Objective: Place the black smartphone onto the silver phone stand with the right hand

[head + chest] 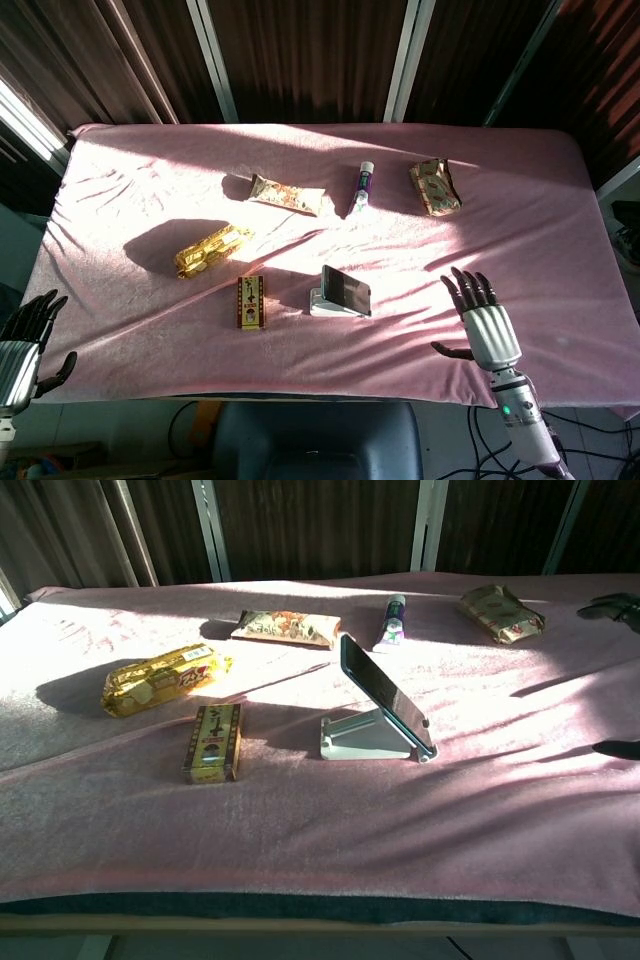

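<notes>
With the black smartphone point(346, 290) leaning on the silver phone stand point(328, 304) at frame centre, we should retreat our empty, spread right hand point(486, 321) at lower right without brushing either.

Silver-and-black right robot hand point(486, 321): empty, fingers spread, palm down; matching left robot hand point(22, 345): empty, fingers apart.

Pink-clothed table point(150, 330) with silver phone stand point(362, 739), snack packets point(287, 194), small box point(251, 301), tube point(361, 186).
</notes>
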`<state>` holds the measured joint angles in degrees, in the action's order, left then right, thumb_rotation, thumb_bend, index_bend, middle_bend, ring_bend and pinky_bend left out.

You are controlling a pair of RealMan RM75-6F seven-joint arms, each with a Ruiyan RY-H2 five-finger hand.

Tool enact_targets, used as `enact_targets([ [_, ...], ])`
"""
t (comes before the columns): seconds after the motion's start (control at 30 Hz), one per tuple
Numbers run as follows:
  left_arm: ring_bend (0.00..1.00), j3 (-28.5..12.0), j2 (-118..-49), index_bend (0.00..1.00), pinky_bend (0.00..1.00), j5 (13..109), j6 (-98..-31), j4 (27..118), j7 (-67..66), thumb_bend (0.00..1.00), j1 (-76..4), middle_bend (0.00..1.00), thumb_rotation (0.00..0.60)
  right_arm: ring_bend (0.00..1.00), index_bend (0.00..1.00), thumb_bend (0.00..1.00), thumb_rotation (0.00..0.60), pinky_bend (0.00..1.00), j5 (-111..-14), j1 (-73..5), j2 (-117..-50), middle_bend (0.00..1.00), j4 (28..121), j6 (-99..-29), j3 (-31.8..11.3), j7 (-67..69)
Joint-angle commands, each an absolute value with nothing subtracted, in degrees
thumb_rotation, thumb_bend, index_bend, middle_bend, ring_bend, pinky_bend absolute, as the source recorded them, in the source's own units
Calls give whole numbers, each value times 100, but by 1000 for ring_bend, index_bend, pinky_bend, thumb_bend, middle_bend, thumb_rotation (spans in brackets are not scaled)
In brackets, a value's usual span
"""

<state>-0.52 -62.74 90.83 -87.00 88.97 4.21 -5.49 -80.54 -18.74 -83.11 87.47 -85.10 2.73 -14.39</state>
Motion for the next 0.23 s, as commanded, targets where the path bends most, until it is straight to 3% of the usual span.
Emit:
enact_targets([
  [0.03,22,-54,-6303,0,122,9086,-8679,8921,337,359,-566,13,600,0,0,151,600,0,-7963,-893,-7560,0,9045,-9372,426,-2094],
  [0.23,21,-46,-6331,0,123,9084,-8669,8941,235,360,-565,13,600,0,0,151,600,0,-8152,-806,-7461,0,9103,-9318,358,-1973],
])
